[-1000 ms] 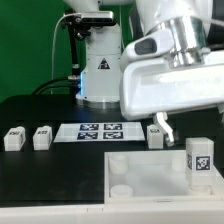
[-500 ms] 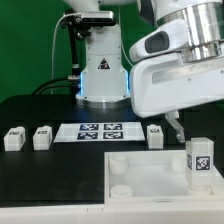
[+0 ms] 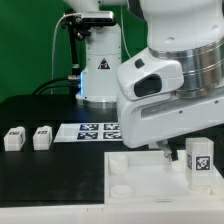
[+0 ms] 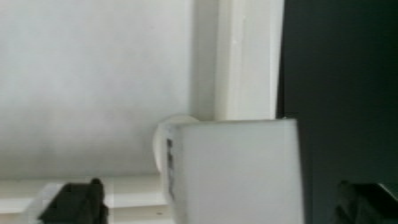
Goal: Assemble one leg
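Tabletop (image 3: 40,170) on my feed is matte black. The arm's white base (image 3: 100,75) stands at the back in front of a green backdrop. The marker board (image 3: 92,130) lies flat mid-table, and two loose legs (image 3: 14,140) sit side by side toward the exterior view's left. The white panel (image 3: 150,178) with round sockets lies nearest the camera. A standing leg (image 3: 198,163) is upright on the panel at the exterior view's right, its tag facing that camera and its long axis vertical.

From outside, the arm's bulky white housing (image 3: 170,95) blocks what I need, covering part of the marker board and most of the loose leg behind the panel. The wrist view supplies the rest. The gripper (image 4: 217,203) has its fingers (image 4: 71,200) spread wide, and the leg (image 4: 231,165) sits between them, touching neither, right where the panel's pale edge meets the black table. It shows me a plain white face, squared up with that edge. The frame cuts it off, so I cannot tell its long axis or which way its tag faces.
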Tool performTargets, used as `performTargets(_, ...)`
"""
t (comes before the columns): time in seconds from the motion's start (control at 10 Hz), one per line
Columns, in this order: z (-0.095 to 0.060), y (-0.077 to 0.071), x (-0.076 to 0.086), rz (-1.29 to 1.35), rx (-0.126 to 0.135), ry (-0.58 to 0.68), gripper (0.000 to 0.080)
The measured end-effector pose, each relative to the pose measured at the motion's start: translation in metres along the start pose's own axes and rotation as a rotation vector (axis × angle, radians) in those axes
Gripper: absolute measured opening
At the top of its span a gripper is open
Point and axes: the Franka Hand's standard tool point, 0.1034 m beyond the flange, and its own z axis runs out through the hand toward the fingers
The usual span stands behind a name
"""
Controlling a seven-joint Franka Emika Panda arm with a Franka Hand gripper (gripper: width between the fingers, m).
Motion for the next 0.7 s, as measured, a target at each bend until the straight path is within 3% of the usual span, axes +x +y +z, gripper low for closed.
performTargets(0.2,-0.0002,-0.0005,0.0017,0.0,-0.001,0.009,0.0649)
performTargets(0.3,-0.0002,-0.0004,0.0017,0.002,-0.001,0.009,0.0556)
performTargets(0.4,-0.0001,-0.0006,0.0017,0.032,-0.001,0.009,0.0556)
performTargets(0.5,-0.0002,-0.0005,0.0017,0.044,0.0,0.009,0.0374)
performTargets(0.6,-0.0012,0.002,0.0027,0.1,-0.002,0.014,0.0304)
performTargets(0.7,-0.0011,0.0018,0.0028,0.213,-0.001,0.014,0.0304)
